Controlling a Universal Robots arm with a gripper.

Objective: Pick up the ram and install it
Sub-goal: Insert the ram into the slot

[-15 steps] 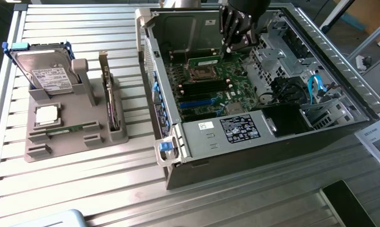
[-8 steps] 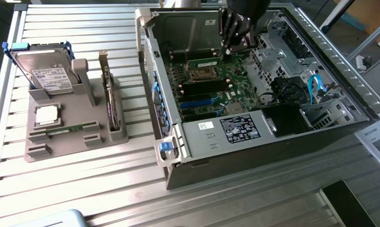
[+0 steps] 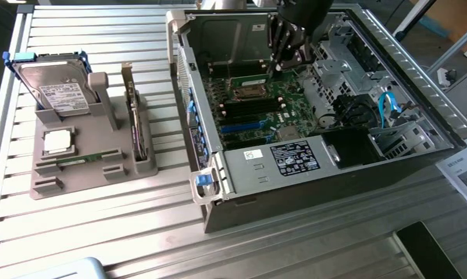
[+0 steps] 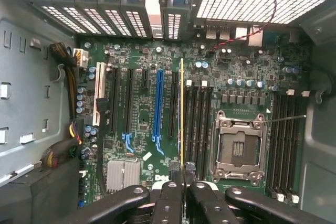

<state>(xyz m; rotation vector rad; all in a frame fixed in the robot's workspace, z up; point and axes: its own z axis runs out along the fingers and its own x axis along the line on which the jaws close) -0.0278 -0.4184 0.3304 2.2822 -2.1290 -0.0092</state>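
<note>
The ram [image 4: 182, 114] is gripped edge-on by the closed end effector [image 4: 184, 182] and is seen as a thin yellow-edged line above the motherboard [image 4: 142, 124], inside the open computer case [image 3: 217, 192]. It lies along the near edge of the bank of black memory slots [image 4: 198, 124], between these and the black expansion slot [image 4: 173, 103]. It is not yet seated.

For a clean insertion, the stick should be held square and parallel to one slot, centred along its length, and pressed evenly at both ends; a tilt would likely jam it.

The CPU socket [image 4: 239, 148] sits just beside the slot bank, with the blue expansion slot [image 4: 159, 103] on the other side. A thin metal lever lies across the memory slots on the far side of the CPU socket. On the surface [image 3: 295, 250], well apart, a grey holder [image 3: 70, 174] carries a hard drive [image 3: 59, 87] and a second green stick [image 3: 89, 158].
</note>
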